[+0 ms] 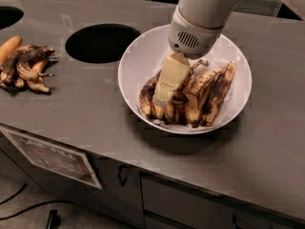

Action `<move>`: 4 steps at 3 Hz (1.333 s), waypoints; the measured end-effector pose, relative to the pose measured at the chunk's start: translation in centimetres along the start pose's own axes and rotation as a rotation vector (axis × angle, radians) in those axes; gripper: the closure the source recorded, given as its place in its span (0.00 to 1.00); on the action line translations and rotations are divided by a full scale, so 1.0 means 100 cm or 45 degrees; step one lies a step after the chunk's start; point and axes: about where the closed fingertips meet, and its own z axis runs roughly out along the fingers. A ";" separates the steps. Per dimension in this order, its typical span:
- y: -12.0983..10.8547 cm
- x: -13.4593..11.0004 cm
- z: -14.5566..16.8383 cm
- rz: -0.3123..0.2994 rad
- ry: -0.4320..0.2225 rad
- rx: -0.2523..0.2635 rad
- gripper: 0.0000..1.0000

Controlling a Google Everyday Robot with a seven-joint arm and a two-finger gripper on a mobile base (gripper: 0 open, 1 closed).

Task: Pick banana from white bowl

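The white bowl (pixel 138 56) stands on the grey counter and holds several overripe bananas. The strongly curved, mostly brown-black banana (pixel 146 95) lies at the bowl's left side, next to yellower, blotched bananas (pixel 209 92). My gripper (pixel 162 99) reaches down from the white arm (pixel 193 30) over the bowl. Its cream-coloured tip is still above the left bananas, near the dark curved one. The gripper body hides part of that banana.
A separate bunch of dark bananas with an orange one (pixel 24 68) lies at the counter's left. A round hole (pixel 101 43) in the counter sits left of the bowl, another (pixel 7 15) at the far left. The counter's front edge runs below the bowl.
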 end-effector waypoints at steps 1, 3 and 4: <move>0.003 -0.002 0.005 -0.005 0.010 -0.019 0.08; 0.007 -0.002 0.015 -0.010 0.020 -0.047 0.12; 0.008 -0.001 0.020 -0.003 0.036 -0.060 0.18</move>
